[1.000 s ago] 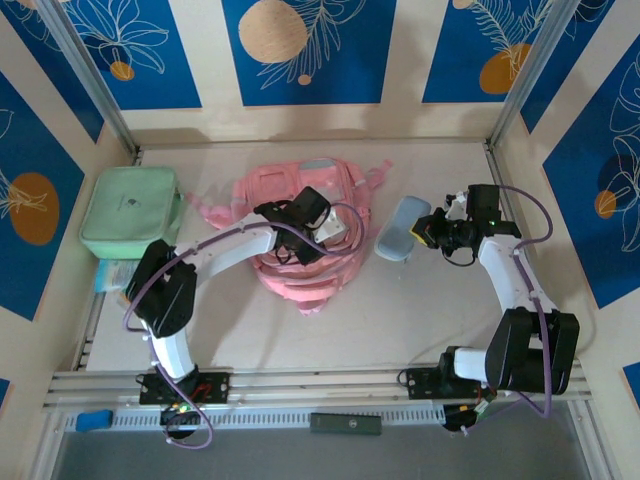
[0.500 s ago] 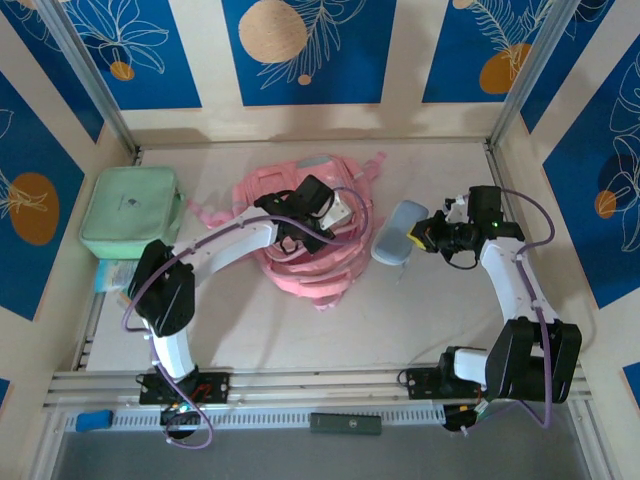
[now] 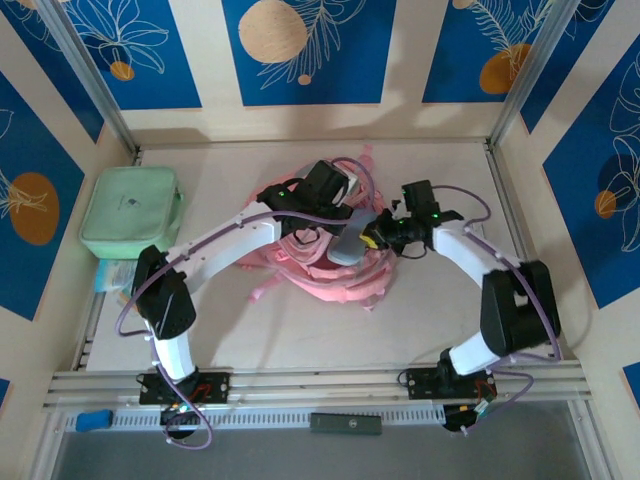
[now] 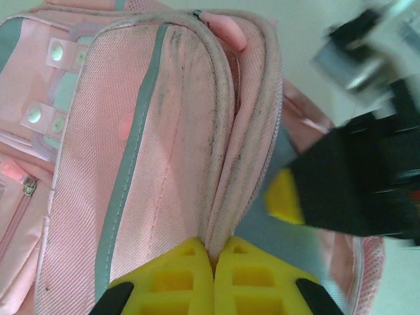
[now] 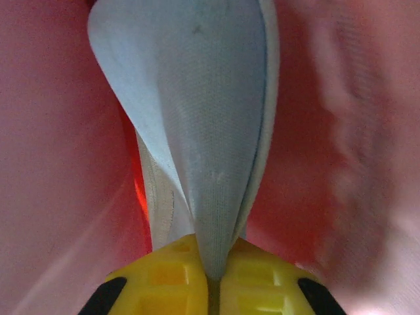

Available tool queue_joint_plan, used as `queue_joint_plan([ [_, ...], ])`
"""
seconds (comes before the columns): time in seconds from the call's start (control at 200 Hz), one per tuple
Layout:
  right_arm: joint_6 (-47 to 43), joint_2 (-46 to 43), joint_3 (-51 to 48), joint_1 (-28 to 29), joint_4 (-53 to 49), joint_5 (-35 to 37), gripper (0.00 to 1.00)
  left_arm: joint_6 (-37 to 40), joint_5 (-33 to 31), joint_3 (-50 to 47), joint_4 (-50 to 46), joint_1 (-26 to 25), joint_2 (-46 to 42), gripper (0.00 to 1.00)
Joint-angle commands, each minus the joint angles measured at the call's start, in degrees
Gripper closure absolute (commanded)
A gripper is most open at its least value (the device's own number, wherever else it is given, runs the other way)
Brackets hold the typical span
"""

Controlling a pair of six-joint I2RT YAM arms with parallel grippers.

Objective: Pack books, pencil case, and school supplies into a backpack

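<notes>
- Two pairs of yellow fingers, and both are pinched on something. The left gripper [image 4: 213, 266] has its pads pressed together, with a fold of the backpack [image 4: 164, 131] rim squeezed between them.
- That rim is a pink edge with a grey stripe and some dirty marks. It runs up and away from the fingers in the left wrist view, so that side of the opening is held up.
- The right gripper [image 5: 213, 269] is clamped the same way on one end of the pencil case [image 5: 197, 118]. The grey-blue fabric bunches right where the pads meet and fans out wider beyond them.
- There's pink fabric on both sides of the case in the right wrist view, pretty blurry on the right.
- The left wrist view also catches the right gripper as a black blur with a yellow tip, just to the right of the held rim.
- From the top, the case sits tilted over the middle of the backpack, with the left gripper just on the far side of it and the right gripper just to its right.
- The arms come in from opposite sides and nearly meet over the pack.
- The backpack lies crumpled mid-table [image 3: 430, 320], with loose straps trailing toward the near side.
- A green bag [image 3: 130, 212] sits flat at the left, well apart from all that.
</notes>
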Motion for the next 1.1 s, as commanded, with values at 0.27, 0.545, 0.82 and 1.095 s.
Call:
queue_joint_plan([
  [0.27,4.2,-0.7,-2.6,1.6,11.8,0.9,0.39,-7.6,-3.9,5.0,4.0,-0.2,-1.4,1.00],
  [0.545,5.4,2.6,-3.1,3.8,7.7,1.4,0.90,-9.8,-0.5,5.1,5.5,-0.2,-0.7,1.00],
  [0.82,7.4,12.9,7.3,10.3,16.6,1.9,1.00,-13.2,0.1,5.4,6.7,-0.2,0.5,1.00],
  [1.095,-3.2,-2.8,-0.9,2.3,3.8,5.7,0.95,-16.0,1.6,6.6,7.4,-0.1,3.9,1.00],
])
